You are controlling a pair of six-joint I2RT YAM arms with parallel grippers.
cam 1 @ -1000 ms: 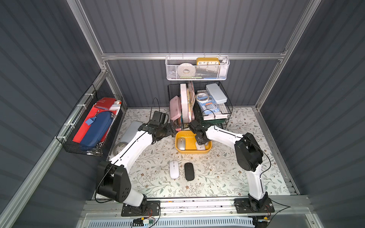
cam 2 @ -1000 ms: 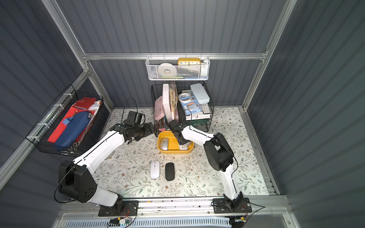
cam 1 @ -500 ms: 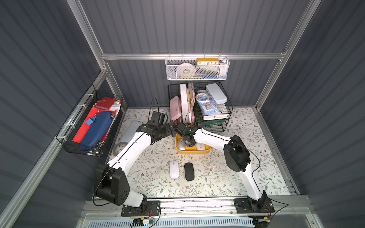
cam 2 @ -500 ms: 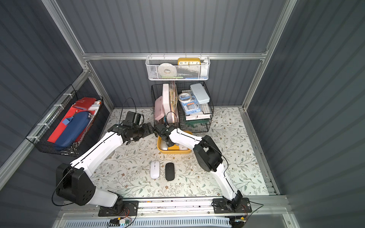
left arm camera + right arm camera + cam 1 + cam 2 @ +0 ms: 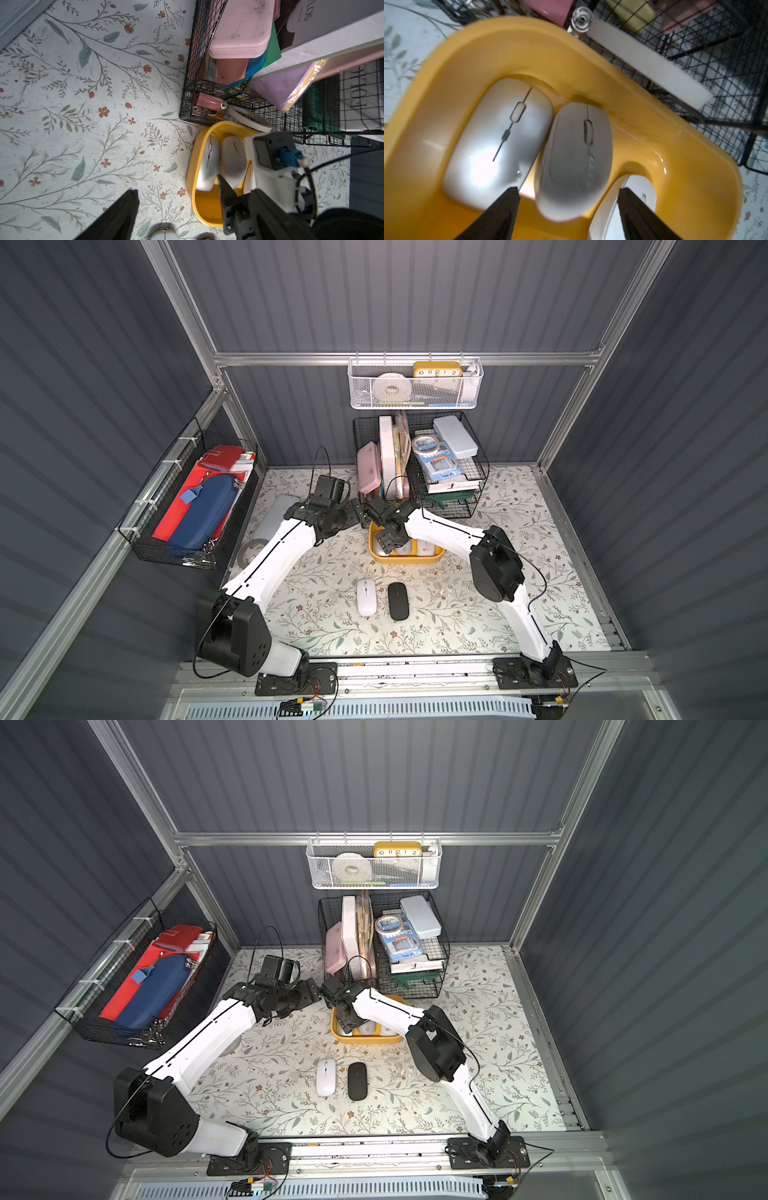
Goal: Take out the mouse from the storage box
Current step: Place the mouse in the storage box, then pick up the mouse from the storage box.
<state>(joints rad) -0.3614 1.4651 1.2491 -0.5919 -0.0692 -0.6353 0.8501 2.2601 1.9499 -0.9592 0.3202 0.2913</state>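
Back-centre of the desk (image 5: 478, 614), just in front of the black wire baskets (image 5: 457, 497): the storage box (image 5: 405, 560), a shallow mustard tub with rounded corners. Three mice lie side by side inside it. Two more lie out on the desk nearer my base, a white mouse (image 5: 366, 596) and a black mouse (image 5: 398, 600), close together.

Both arms: my right fingers (image 5: 502, 216) are spread apart, holding nothing, with the tips down in the tub astride the tail of the middle mouse (image 5: 575, 162). The silver mouse (image 5: 500, 141) touches it on one flank. The third mouse (image 5: 633, 187) sits just beside the other flank. My left fingers (image 5: 120, 214) are likewise spread and empty, over bare desk beside the tub.

Judgement: the middle mouse looks light, hard-shelled, glossy and domed. It would likely squirt out of a pinch high on the curve. The best hold looks low across the flanks, mid-body. There is little room for a finger on the silver side.

Unclear: the third mouse is cut off by my finger and the frame edge. The right wrist view is smeared. In both top views my forearm covers much of the tub. I cannot tell whether my tips touch anything.
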